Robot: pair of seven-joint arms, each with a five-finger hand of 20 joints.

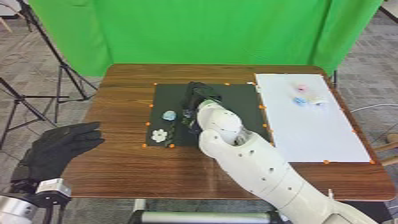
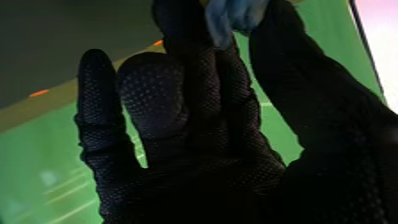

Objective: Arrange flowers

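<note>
Over the black mat (image 1: 241,96), blue flower (image 2: 238,15), petals folded, pinched in right hand (image 1: 201,93)

Blue flower at the fingertips
The right hand (image 1: 202,94), in its black glove, pinches a blue flower (image 2: 238,15) between the thumb (image 2: 298,65) and fingers (image 2: 182,30), the petals partly hidden by them. Beyond lie a dark mat (image 2: 62,45), small orange marks (image 2: 38,93) along its edge, a green area (image 2: 35,160) and a pale sheet (image 2: 384,40).
</note>
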